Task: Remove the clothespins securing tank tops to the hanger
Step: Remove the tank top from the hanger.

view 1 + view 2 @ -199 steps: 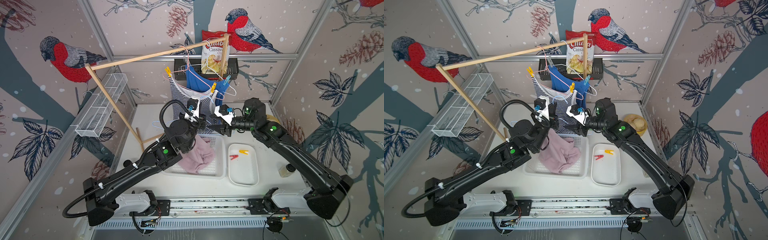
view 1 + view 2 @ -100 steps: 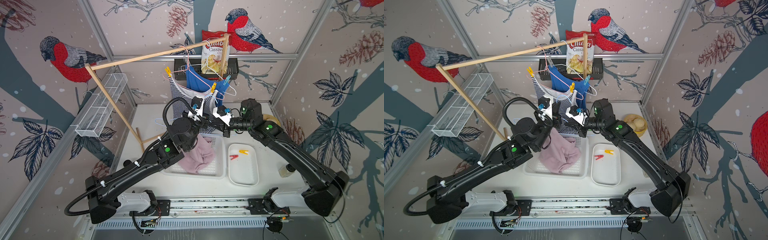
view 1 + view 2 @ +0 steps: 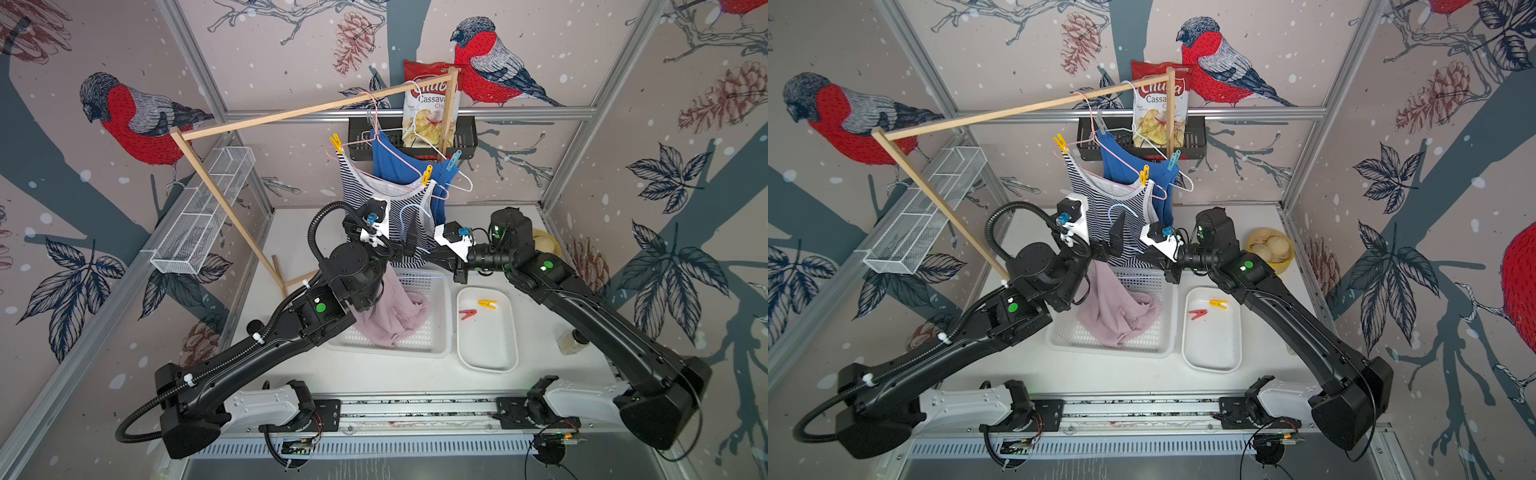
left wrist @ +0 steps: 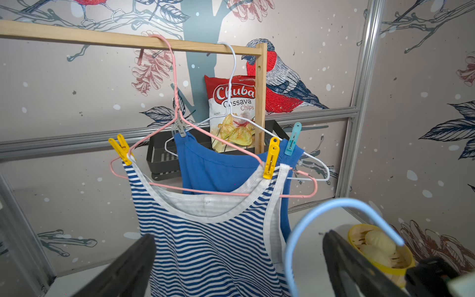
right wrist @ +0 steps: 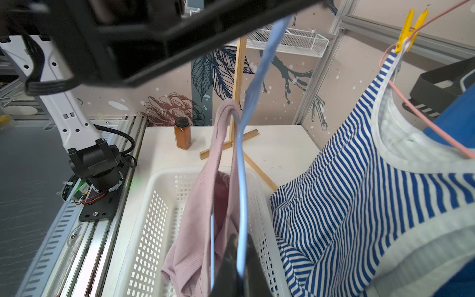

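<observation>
**Under the rail: blue hanger in hand, two tops pinned**

Under the rail, level with the hanging tops, both arms meet.

- Right end effector: pressed together on the wire of the blue hanger, which is off the rail and held below it.
- Left end effector: fingers spread wide, gripping nothing. The blue hanger's hook arcs close by one finger; I cannot tell whether they touch.
- Pink top: one strap is looped over the blue hanger. The rest droops into the basket on the counter, near the rail's foot.
- Hooked on the rail: the pink hanger carries the striped top. A yellow pin clips one strap to the wire and a second yellow pin clips the other.
- Also on the rail, behind that one: the white hanger carries the blue top. A grey pin is on one strap and a teal pin on the other.
- On the counter, farther from the rail's foot: the tray holds a red pin and a loose yellow pin. They lie near each other, not touching.
</observation>
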